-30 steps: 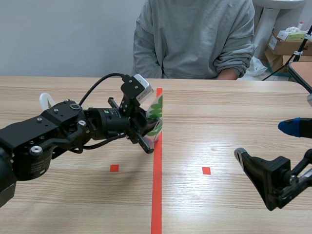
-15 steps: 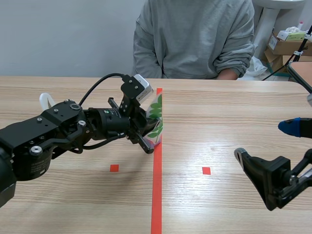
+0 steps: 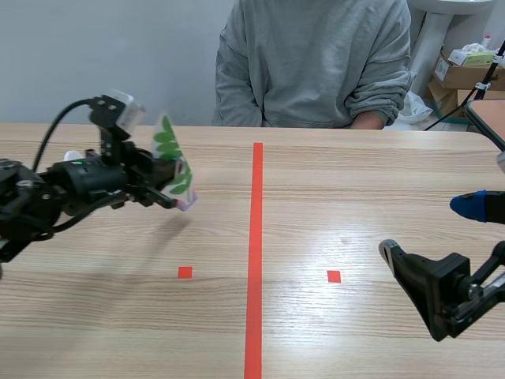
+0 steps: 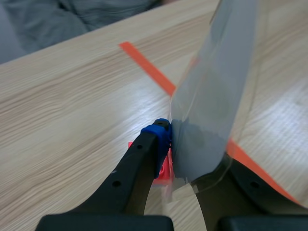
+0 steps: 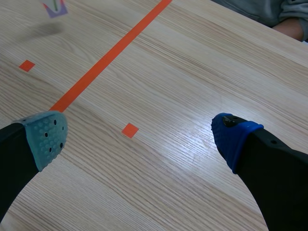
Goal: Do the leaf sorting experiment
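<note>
Left wrist view: leaf card (image 4: 211, 103) half hides left end effector (image 4: 172, 144).

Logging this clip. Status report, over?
Left gripper shut on leaf card, held above table, left of the tape line. Right gripper open, empty. Nothing in the way.

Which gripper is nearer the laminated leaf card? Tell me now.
Left. The left gripper has its jaws shut on the leaf card; the right gripper is open, far across the red tape line.
</note>
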